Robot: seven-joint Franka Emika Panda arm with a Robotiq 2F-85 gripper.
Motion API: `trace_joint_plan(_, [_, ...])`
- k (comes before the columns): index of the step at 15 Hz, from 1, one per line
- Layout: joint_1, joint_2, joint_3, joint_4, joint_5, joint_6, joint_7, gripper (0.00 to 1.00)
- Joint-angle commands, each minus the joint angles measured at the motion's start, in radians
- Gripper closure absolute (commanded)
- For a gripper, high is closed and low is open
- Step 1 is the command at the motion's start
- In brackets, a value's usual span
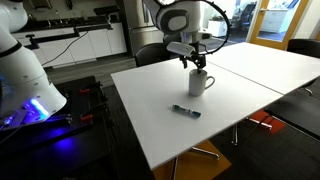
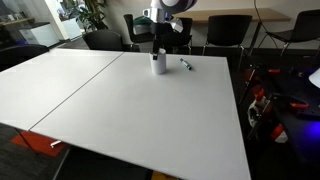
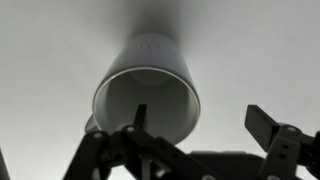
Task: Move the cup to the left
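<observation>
The cup (image 1: 201, 84) is a small white mug standing upright on the white table (image 1: 230, 120), also seen in an exterior view (image 2: 158, 64). In the wrist view the cup (image 3: 150, 85) shows from above, its opening facing the camera. My gripper (image 1: 197, 66) hangs right over it, also in an exterior view (image 2: 160, 50). In the wrist view the gripper (image 3: 200, 116) is open. One finger reaches inside the cup's opening and the other is outside the wall. I cannot tell if a finger touches the cup.
A dark blue marker pen (image 1: 186, 110) lies on the table close to the cup, also in an exterior view (image 2: 185, 66). Dark chairs (image 2: 224, 32) stand round the table. A white machine with blue lights (image 1: 28, 90) stands beside the table edge.
</observation>
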Motion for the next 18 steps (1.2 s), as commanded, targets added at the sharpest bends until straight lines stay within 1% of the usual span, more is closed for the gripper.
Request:
trace_joint_plan(1, [-0.015, 0.037, 0.017, 0.055, -0.008, -0.017, -0.002, 0.00])
trace_joint_plan(3, [-0.015, 0.048, 0.018, 0.069, -0.009, -0.020, -0.001, 0.00])
trace_joint_plan(4, [-0.015, 0.053, 0.019, 0.074, -0.009, -0.021, -0.001, 0.06])
trace_joint_plan(5, [-0.017, 0.057, 0.021, 0.079, -0.009, -0.022, -0.002, 0.28])
trace_joint_plan(7, [-0.018, 0.063, 0.023, 0.086, -0.009, -0.022, -0.004, 0.31])
trace_joint_plan(9, [-0.018, 0.067, 0.023, 0.091, -0.010, -0.022, -0.004, 0.46])
trace_joint_plan(12, [-0.018, 0.071, 0.023, 0.095, -0.010, -0.025, -0.003, 0.71])
trace_joint_plan(16, [-0.020, 0.073, 0.023, 0.099, -0.011, -0.025, -0.003, 0.99])
trace_joint_plan(18, [-0.021, 0.074, 0.022, 0.102, -0.012, -0.026, -0.002, 1.00])
